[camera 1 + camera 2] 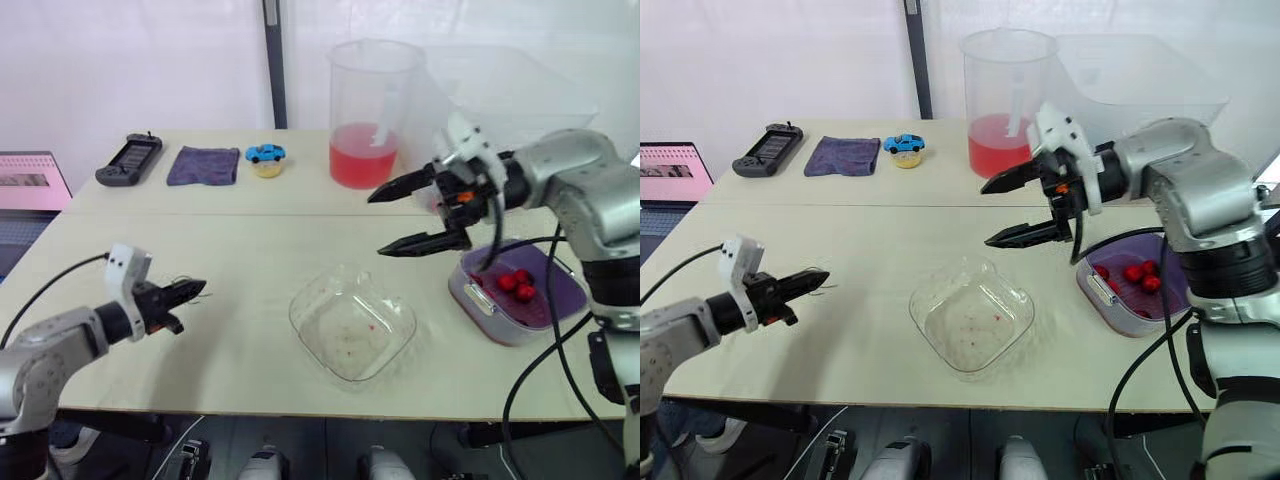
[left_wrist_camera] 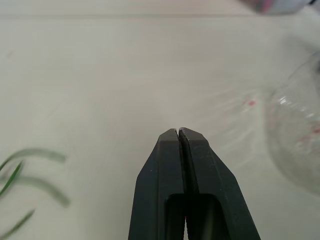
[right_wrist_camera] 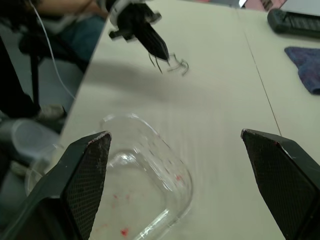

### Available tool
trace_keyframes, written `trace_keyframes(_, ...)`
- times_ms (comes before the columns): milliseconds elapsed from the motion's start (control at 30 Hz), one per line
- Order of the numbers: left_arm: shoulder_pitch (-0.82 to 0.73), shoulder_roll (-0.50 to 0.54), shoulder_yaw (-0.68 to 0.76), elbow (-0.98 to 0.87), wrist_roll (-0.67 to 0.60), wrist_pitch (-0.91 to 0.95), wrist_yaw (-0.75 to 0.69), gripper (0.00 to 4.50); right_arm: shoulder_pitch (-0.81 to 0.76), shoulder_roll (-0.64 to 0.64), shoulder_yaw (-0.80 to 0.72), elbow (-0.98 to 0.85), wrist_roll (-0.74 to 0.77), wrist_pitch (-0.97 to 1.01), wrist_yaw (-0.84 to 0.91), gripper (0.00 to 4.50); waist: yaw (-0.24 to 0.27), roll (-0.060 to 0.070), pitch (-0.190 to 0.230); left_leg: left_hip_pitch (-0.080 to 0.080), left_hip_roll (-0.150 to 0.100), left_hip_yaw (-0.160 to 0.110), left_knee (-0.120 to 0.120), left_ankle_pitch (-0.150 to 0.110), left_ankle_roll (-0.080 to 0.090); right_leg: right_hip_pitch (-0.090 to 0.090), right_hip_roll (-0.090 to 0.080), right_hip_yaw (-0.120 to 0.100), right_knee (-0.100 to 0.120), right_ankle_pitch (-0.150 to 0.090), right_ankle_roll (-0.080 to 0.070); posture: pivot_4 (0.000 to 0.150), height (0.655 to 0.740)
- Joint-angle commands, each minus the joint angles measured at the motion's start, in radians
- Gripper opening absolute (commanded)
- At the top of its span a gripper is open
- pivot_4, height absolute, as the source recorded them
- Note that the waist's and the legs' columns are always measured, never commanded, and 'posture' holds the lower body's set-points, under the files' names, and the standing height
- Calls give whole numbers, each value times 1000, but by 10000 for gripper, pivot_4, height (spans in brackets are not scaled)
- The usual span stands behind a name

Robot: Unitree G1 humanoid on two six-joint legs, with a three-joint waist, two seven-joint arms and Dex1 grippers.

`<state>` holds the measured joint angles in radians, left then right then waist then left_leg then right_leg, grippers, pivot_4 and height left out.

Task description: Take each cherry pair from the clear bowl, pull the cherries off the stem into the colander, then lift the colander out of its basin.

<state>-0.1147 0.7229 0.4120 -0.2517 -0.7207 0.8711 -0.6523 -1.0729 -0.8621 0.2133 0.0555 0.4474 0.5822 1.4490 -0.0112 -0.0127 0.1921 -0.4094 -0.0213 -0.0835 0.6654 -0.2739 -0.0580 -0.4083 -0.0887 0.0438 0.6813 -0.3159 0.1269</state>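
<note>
Clear bowl (image 1: 352, 325): middle of tabletop's front edge, no cherries left
Cherries (image 1: 515, 283): in colander (image 1: 548, 292), right edge
Left gripper (image 1: 190, 292): pinched closed by discarded stems (image 3: 172, 64)
Right gripper (image 1: 376, 224): spread wide, likely for colander

My arms (image 1: 570, 165) wear smooth silver-grey shells with black bands at the joints. Each wrist carries a small white boxy camera housing (image 1: 128, 268), and a thin black cable (image 1: 45, 290) loops away from it. The left hand (image 1: 200, 289) and right hand (image 1: 376, 224) both end in two long, tapering matte-black fingers (image 2: 192, 165). The right hand's pads (image 3: 87, 175) show a fine cross-hatched grip texture, with a spot of orange beside its housing.
</note>
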Motion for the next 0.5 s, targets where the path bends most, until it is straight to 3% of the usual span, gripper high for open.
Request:
trace_keyframes(33,-28,-36,67,48,-3,-61,34,0,-51,21,-37,23,-8,-26,7,44322,-1,0,0,0,0,0,0,0,0,0,0,0,0,0,0,1500,7337)
trace_keyframes(67,-23,-36,61,66,13,-77,31,0,-54,24,-39,28,-17,-33,4,44322,-2,0,0,0,0,0,0,0,0,0,0,0,0,0,0,1500,7337)
trace_keyframes(233,-38,-34,62,140,48,-128,33,23396,-57,21,-38,53,-60,-58,-4,45000,-6,0,0,0,0,0,-1,0,-1,-1,0,0,0,0,0,1500,7337)
trace_keyframes(367,-57,-21,76,170,63,-154,36,44791,-50,18,-48,45,-63,-47,1,45000,-7,0,0,0,0,0,-1,0,0,-1,0,0,0,0,0,1500,7337)
trace_keyframes(500,-98,1,110,174,42,-161,31,44791,-37,6,-53,27,-65,-33,4,45000,-6,0,0,0,0,0,-1,0,0,-1,0,0,0,0,0,1500,7337)
